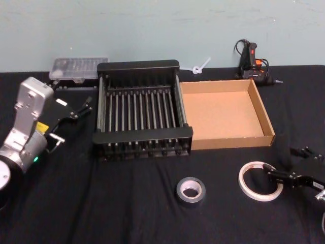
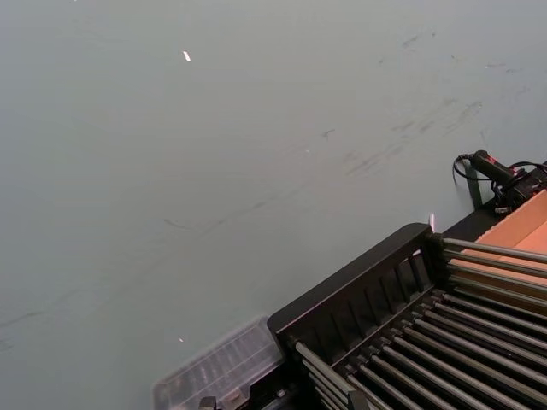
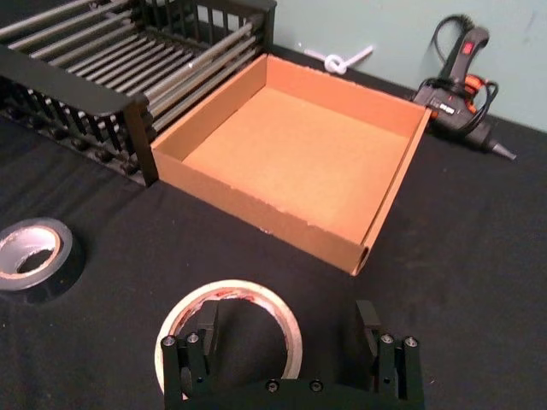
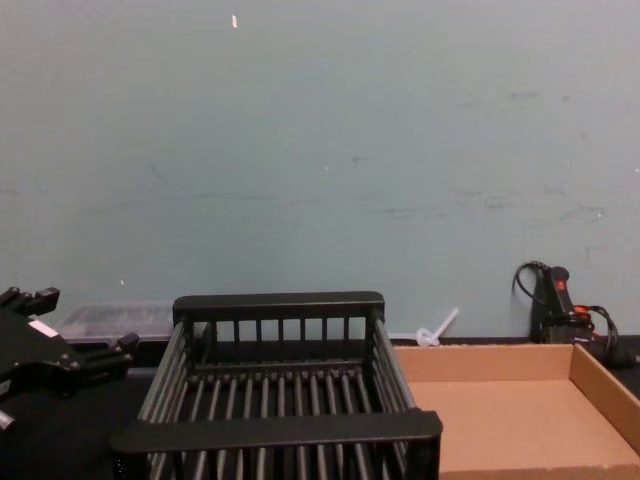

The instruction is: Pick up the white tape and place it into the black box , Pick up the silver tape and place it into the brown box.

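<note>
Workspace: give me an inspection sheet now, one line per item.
Surface: black table cloth.
Job's things: white tape and silver tape lie flat near the front; black box and brown box side by side, both empty.
Clutter: clear plastic case, glue gun, white tie.
Grippers: right gripper open, straddling the white tape's rim; left gripper open, left of the black box.
Cables: glue gun cord.
Surroundings: pale green wall.

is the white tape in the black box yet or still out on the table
Out. The white tape lies flat on the black cloth, in front of the brown box; the black box holds nothing.
</note>
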Robot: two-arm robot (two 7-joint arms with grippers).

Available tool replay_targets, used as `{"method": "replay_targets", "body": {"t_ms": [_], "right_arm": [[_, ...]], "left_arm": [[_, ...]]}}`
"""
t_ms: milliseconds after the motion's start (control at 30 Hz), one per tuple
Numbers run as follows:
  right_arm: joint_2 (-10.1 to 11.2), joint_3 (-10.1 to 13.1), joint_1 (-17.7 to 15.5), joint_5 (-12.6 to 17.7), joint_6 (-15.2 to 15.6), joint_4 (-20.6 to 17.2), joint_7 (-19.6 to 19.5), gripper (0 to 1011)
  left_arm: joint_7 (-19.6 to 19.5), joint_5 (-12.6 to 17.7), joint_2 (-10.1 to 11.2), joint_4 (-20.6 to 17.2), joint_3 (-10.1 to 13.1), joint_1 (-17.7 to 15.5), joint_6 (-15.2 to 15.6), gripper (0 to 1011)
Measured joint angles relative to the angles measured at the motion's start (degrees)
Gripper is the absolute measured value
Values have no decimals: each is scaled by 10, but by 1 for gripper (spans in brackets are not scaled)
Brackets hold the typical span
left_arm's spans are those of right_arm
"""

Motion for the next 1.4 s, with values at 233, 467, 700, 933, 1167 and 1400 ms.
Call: {"method": "replay_targets", "body": {"t_ms": [233,467,700,933,1167,1400], "right_arm": [[-15,-7,6,-8,15,16,9,1003],[-28,-12,13,-18,21,30,16,1003],[-42,-14,19,-27,25,45,22,1003],[-55,-15,24,-35,27,58,25,1002],[-64,-16,27,-40,27,67,28,1002],[-69,-14,28,-44,28,70,32,1002]], "left_arm": [[0,0,0,0,0,0,0,1001],[0,0,0,0,0,0,0,1001],[0,0,0,0,0,0,0,1001],[0,0,0,0,0,0,0,1001],[0,0,0,0,0,0,0,1001],[0,0,0,0,0,0,0,1001]]}}
